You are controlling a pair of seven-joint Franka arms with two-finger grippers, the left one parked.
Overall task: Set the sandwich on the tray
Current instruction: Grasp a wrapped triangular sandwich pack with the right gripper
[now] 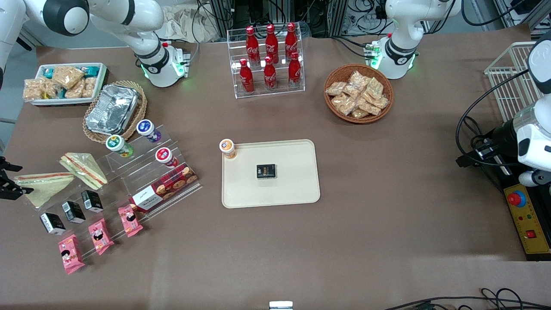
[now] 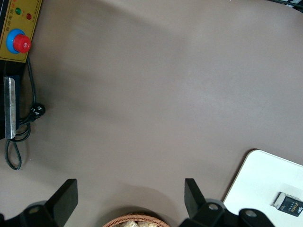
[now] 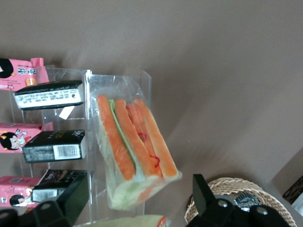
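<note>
The sandwich [image 3: 135, 151] lies below the gripper's [image 3: 137, 201] spread fingers [image 3: 202, 191].

"Coca-Cola" script on the red bottles [image 1: 270, 56]

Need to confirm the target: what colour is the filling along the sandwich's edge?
Orange-red strips with pale green, clearest in the right wrist view: sandwich, end effector right by it.

end effector [image 1: 6, 183] beside sandwich [image 1: 43, 186], black boxes [image 1: 73, 211] near
</note>
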